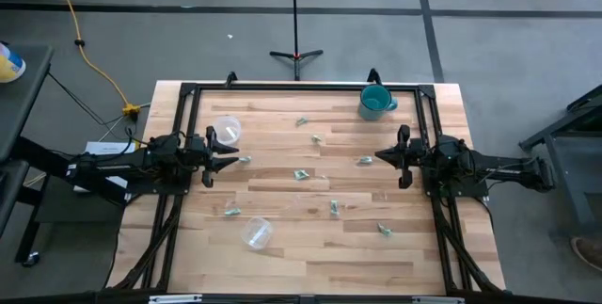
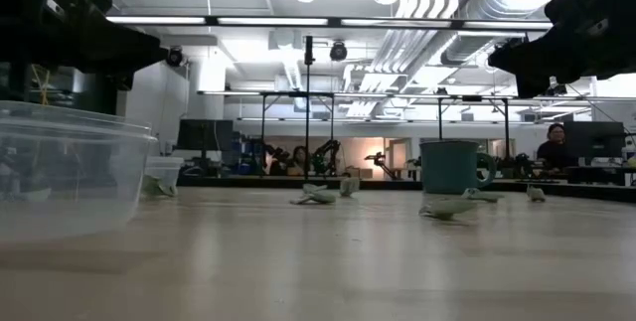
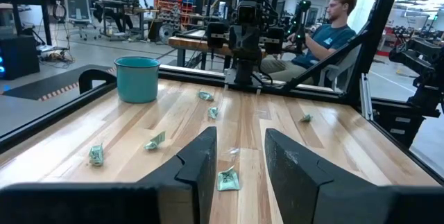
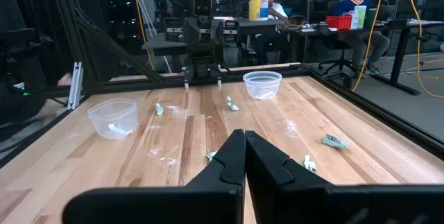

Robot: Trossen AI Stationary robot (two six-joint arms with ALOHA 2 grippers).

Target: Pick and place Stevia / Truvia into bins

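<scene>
Several small pale green sachets lie flat and scattered over the wooden table: (image 1: 301, 174), (image 1: 364, 161), (image 1: 334, 208), (image 1: 231, 211). One clear cup (image 1: 227, 130) stands toward the far left, another (image 1: 257, 232) toward the near left. My left gripper (image 1: 214, 149) hovers open at the left side, just by a sachet (image 1: 244, 159); its wrist view shows a sachet (image 3: 227, 179) between and beyond the fingers. My right gripper (image 1: 395, 156) hovers shut at the right side, near the sachet by the middle right. Both cups (image 4: 113, 117), (image 4: 263, 84) show in the right wrist view.
A teal mug with a handle (image 1: 376, 103) stands at the far edge, right of centre. A black frame (image 1: 301, 86) runs along the table's far edge and sides. People sit in the room beyond the table (image 3: 333, 30). Bare wood lies along the near edge (image 1: 320, 266).
</scene>
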